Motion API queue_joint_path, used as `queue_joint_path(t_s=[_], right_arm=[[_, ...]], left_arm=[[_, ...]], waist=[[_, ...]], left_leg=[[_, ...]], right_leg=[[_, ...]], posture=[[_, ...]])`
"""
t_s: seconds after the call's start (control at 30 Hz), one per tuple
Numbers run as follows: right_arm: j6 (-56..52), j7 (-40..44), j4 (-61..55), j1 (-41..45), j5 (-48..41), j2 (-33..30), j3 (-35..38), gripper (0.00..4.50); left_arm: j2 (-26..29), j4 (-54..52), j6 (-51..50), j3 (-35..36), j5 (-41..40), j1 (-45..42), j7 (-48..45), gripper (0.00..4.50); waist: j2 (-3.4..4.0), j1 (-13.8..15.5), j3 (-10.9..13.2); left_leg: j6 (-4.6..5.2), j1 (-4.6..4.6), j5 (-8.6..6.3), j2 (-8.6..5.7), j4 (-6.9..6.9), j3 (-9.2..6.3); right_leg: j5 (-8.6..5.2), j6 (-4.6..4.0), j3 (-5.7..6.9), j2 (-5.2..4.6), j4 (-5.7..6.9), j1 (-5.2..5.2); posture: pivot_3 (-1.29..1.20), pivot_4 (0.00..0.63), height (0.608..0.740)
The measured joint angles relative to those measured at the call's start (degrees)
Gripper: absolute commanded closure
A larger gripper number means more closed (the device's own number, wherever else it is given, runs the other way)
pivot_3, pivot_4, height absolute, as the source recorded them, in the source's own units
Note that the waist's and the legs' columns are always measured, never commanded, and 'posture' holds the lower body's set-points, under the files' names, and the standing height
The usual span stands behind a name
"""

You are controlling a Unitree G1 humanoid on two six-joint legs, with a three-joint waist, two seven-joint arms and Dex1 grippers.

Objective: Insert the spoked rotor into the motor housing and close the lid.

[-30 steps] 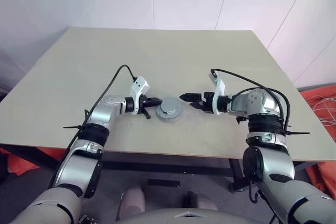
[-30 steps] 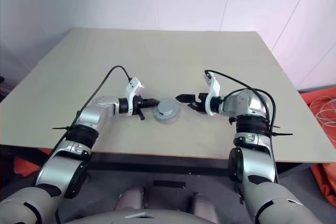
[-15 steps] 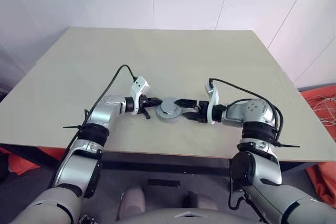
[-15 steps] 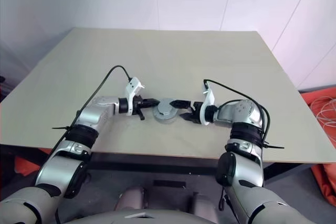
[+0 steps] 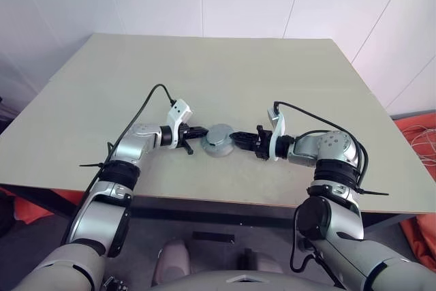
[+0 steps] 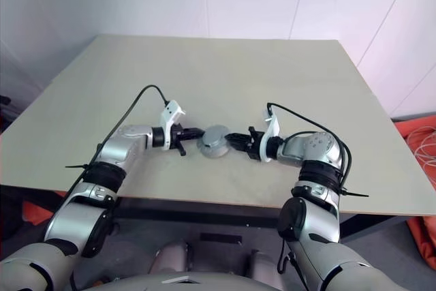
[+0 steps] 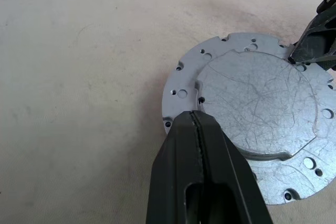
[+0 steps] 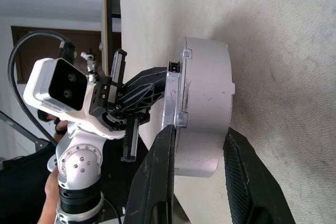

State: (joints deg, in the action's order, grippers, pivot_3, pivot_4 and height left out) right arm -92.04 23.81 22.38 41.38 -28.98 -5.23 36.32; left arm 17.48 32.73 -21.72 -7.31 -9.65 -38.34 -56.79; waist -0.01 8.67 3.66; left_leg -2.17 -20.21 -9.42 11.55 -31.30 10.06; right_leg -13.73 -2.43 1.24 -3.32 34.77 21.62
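Note:
The motor housing (image 5: 219, 142) is a round silver drum sitting on the beige table (image 5: 204, 66), between my two grippers. A flat silver plate with small holes, the lid (image 7: 257, 98), caps its top. The spoked rotor is hidden. My left gripper (image 7: 195, 115) is shut, its tips resting on the lid's near edge; it also shows at the drum's left side (image 5: 202, 132). My right gripper (image 8: 199, 132) reaches in from the right (image 5: 236, 139). Its two fingers straddle the drum (image 8: 205, 93), one against the lid side and one against the table side, shut on it.
The housing sits near the table's front edge, with bare tabletop stretching behind it. Black cables loop over both forearms. Orange cloth (image 5: 417, 134) lies on the floor beyond the table's right side.
My right gripper moved left to the housing and closed its open fingers around the drum. The left gripper stayed where it was, shut.

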Motion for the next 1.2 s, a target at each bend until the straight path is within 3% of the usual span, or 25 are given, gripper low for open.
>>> queue_joint_path(t_s=[0.33,0.47,0.63,0.83,1.1,1.2], right_arm=[[-0.2,-0.5,-0.9,-0.1,-0.5,1.0,1.0,3.42],[-0.2,-0.4,-1.3,-0.1,-0.9,1.4,1.3,3.42],[-0.2,-0.4,-2.2,-0.1,-1.1,1.7,1.6,3.42],[-0.2,-0.4,-2.7,0.4,-2.8,2.3,1.6,3.42],[-0.2,-0.5,-3.2,1.4,-6.4,2.0,2.2,3.42],[-0.2,-1.0,-3.4,1.8,-8.0,2.0,2.2,3.42]], left_arm=[[-2.2,0.2,-2.0,5.4,-2.9,1.0,4.9,4.50],[-2.4,-0.1,-12.0,14.8,-7.3,1.3,17.3,4.50],[-0.7,-4.3,-21.7,20.7,-14.6,5.7,16.9,4.50],[-2.9,-13.7,-29.9,28.4,-27.4,10.8,16.5,2.71],[-5.1,-13.3,-38.1,34.0,-36.5,11.3,21.0,0.18],[-6.1,-11.1,-43.9,37.9,-42.1,10.4,23.8,0.16]], waist=[[0.01,-0.1,0.0],[0.01,-0.2,0.0],[0.01,0.1,0.0],[0.01,0.1,0.0],[0.01,0.1,0.0],[0.01,0.1,0.0]], left_leg=[[-0.07,-0.15,0.05,0.02,0.00,0.00],[-0.15,-0.85,0.11,0.07,-0.15,-0.06],[-0.13,-1.26,0.10,0.04,-0.20,-0.02],[-0.12,-1.45,0.09,0.04,-0.44,-0.01],[-0.13,-1.42,0.09,0.10,-0.94,-0.04],[-0.14,-1.41,0.10,0.11,-0.97,-0.04]], right_leg=[[0.01,-0.01,0.00,0.02,0.09,0.23],[0.17,0.17,0.10,0.10,0.30,0.86],[0.17,0.17,0.22,0.10,0.32,1.14],[0.17,0.15,0.36,0.09,0.44,1.19],[0.17,0.15,0.31,0.08,0.76,1.13],[0.17,0.15,0.30,0.09,0.83,1.14]], posture=[[0.00,0.000,0.740],[0.00,0.000,0.740],[0.00,0.000,0.740],[0.00,0.000,0.740],[0.00,0.000,0.740],[0.00,0.000,0.740]])
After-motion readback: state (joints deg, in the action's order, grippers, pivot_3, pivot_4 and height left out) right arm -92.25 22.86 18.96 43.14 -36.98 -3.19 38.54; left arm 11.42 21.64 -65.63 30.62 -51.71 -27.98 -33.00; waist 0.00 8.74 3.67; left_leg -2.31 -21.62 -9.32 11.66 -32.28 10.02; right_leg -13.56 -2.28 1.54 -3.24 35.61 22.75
